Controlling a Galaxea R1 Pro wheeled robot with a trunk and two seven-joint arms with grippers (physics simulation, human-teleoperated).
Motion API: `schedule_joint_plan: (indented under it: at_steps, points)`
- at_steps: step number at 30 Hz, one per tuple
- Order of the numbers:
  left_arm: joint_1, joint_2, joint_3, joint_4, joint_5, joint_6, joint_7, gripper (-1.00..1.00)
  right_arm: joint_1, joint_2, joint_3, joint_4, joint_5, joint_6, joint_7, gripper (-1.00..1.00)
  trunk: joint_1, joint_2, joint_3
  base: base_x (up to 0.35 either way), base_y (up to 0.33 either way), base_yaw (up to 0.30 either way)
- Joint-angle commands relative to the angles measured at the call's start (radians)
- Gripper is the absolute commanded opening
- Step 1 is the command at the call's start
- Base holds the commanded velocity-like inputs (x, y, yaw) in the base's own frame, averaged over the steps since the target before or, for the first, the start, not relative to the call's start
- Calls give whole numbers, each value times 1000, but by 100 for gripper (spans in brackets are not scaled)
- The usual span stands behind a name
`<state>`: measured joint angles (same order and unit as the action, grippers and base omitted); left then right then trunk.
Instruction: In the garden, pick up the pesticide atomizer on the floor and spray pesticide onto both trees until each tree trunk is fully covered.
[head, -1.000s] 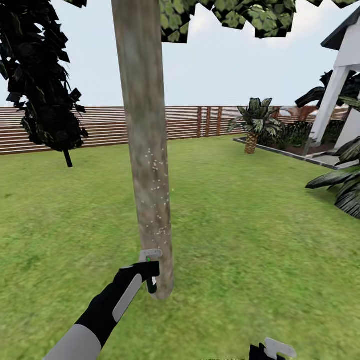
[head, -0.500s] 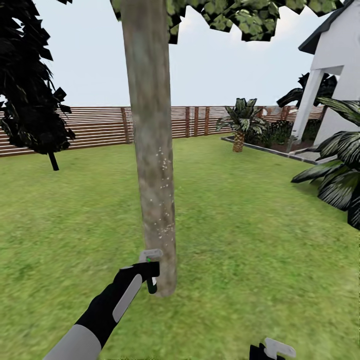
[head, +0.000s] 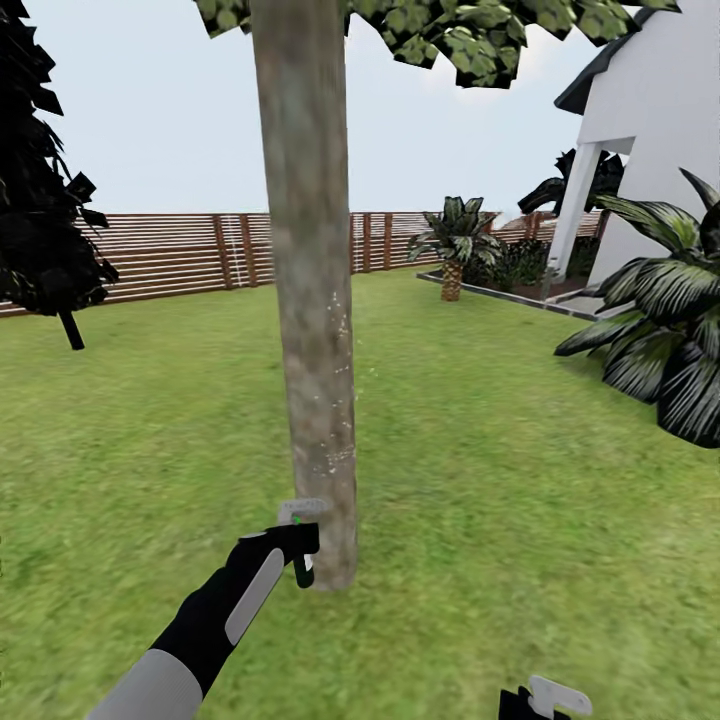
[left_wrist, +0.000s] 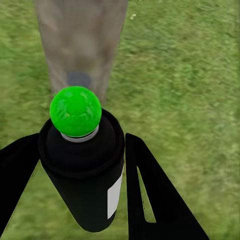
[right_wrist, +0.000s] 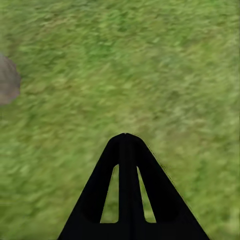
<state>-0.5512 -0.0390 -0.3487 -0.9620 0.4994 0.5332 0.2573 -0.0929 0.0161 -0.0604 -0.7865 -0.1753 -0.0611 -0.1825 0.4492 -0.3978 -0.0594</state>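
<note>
The small pesticide atomizer (head: 300, 540), with a round green cap and a black body, is clamped in the left hand (head: 296, 543) low beside the base of the tree trunk (head: 310, 300), a thick straight column of mottled grey-brown bark. In the head view the sprayer's cap sits just against the trunk's near-left edge, a little above the grass. In the left wrist view the atomizer (left_wrist: 82, 160) appears as a dark cylinder with a bright green round cap, held between the two black fingers (left_wrist: 150, 200) of the left hand (left_wrist: 80, 190), and it points at the trunk (left_wrist: 80, 45) just ahead. Fine white specks of pesticide (head: 338, 400) dot the right side of the bark from about mid-height down to near the sprayer. Above, a mottled green leafy crown (head: 470, 35) spreads across the top of the view.

The right hand (head: 540, 700) sits at the lower edge of the head view, well apart from the tree; in the right wrist view its black fingers (right_wrist: 125, 200) are pressed together with nothing between them, above grass.

The wide green lawn (head: 500, 480) runs back to a brown fence of horizontal wooden slats (head: 180, 255). A near-black conifer (head: 45, 220) stands at the left, a short palm (head: 452, 240) near the fence, a broad-leaved dark plant (head: 660, 330) at the right, and a white building (head: 650, 140) behind it.
</note>
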Motion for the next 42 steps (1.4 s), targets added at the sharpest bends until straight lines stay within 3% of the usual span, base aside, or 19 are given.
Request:
schedule_joint_plan:
  at_steps: [1, 42]
  points:
    - [-1, 1, -3, -1, 10, 2, 10, -100, -1, 1, -1, 0, -10, -5, 0, -100, 1, -2, -2, 72, 334, -32]
    - [-1, 1, -3, -1, 10, 2, 10, -100, -1, 1, -1, 0, -12, -5, 0, -100, 1, -2, -2, -21, 334, -205]
